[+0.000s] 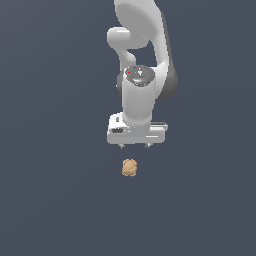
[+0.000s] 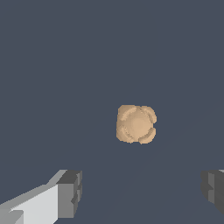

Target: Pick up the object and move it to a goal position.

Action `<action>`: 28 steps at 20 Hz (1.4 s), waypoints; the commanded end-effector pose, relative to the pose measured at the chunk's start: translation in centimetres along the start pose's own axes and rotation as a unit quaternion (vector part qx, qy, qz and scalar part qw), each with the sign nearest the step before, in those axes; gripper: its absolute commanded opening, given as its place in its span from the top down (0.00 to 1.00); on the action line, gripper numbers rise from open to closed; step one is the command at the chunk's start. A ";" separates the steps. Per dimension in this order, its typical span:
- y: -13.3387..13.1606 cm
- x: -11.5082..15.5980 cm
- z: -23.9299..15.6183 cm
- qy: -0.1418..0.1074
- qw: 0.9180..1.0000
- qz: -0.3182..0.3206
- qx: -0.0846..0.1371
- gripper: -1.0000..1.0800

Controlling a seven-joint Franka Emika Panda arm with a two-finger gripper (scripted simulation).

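The object [image 1: 129,168] is a small lumpy tan-orange blob lying on the dark grey floor, a little below the white arm in the exterior view. In the wrist view the object [image 2: 136,124] sits ahead of the two fingertips, outside the gap between them. My gripper [image 1: 134,145] hangs above it, open, with only the short finger tips showing under the white hand. One grey fingertip [image 2: 70,194] and the other [image 2: 213,190] stand far apart with nothing between them.
Plain dark grey floor [image 1: 50,200] surrounds the blob on all sides. The white arm [image 1: 142,60] rises above the gripper in the exterior view. No goal marker shows.
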State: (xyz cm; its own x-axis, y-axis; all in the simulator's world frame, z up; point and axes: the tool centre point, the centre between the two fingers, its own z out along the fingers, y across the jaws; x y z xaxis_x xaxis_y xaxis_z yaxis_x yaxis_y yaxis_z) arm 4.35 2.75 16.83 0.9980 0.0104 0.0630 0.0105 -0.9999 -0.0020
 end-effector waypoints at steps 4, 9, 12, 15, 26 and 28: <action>0.8 1.4 3.1 -0.013 1.000 0.016 -0.001 0.04; 1.5 2.3 5.8 -0.023 0.999 0.029 -0.001 0.04; 1.8 2.6 7.0 -0.027 0.999 0.035 -0.002 0.04; 2.0 2.8 7.7 -0.030 0.999 0.038 -0.002 0.04; 2.0 2.7 9.4 -0.031 0.999 0.039 -0.002 0.04; 2.1 2.6 10.5 -0.031 0.999 0.040 -0.002 0.04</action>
State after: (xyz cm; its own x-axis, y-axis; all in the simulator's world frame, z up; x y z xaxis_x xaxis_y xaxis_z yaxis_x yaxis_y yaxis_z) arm 7.72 0.76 7.31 0.9977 -0.0684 0.0016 -0.0684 -0.9977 -0.0001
